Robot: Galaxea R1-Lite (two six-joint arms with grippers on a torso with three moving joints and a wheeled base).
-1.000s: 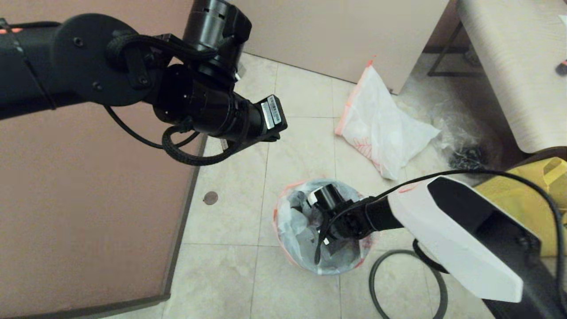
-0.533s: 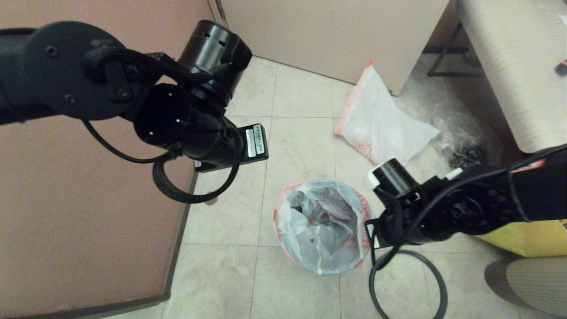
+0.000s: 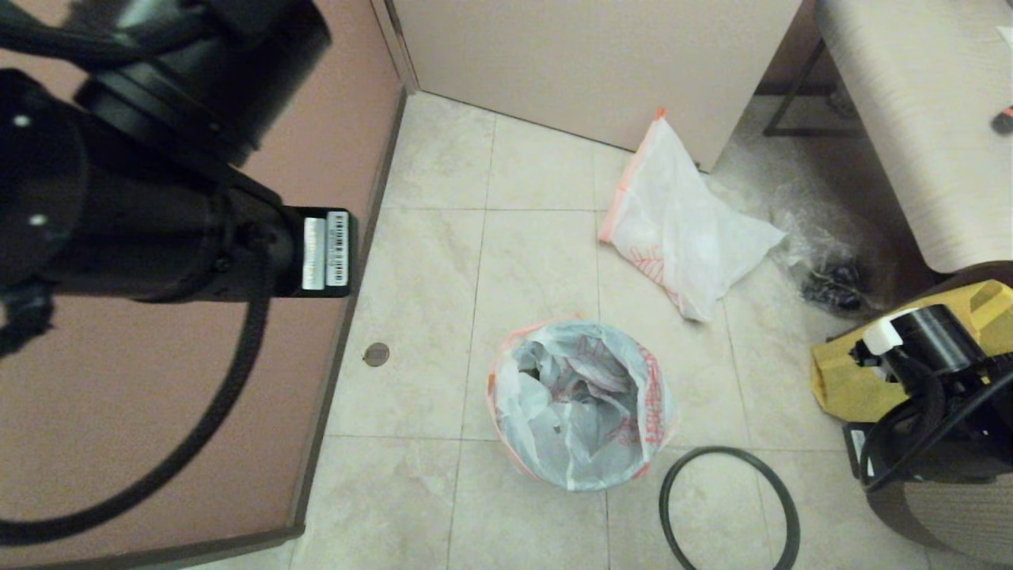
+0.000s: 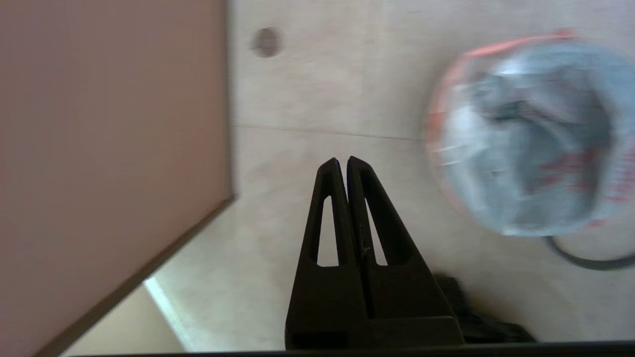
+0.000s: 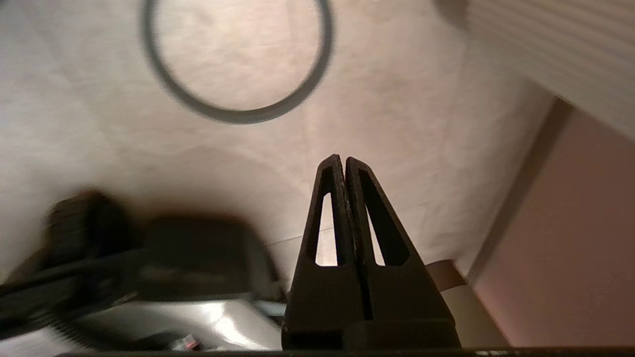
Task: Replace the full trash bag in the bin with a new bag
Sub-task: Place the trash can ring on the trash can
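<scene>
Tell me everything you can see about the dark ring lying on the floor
The ring is a thin, dark grey hoop, plastic by its look, with nothing fitted in it. It lies flat on the pale floor tiles, beside the bag-lined bin and on the robot's right of it, its edge close to the bin's. The head view cuts off its near edge; the right wrist view shows the hoop nearly whole, with bare tile inside. Neither claw touches it.

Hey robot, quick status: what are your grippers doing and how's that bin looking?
Left gripper shut, empty, above floor. Right gripper shut, empty. Bin lined with white bag, rim ring on floor beside it. Second white bag by wall.
</scene>
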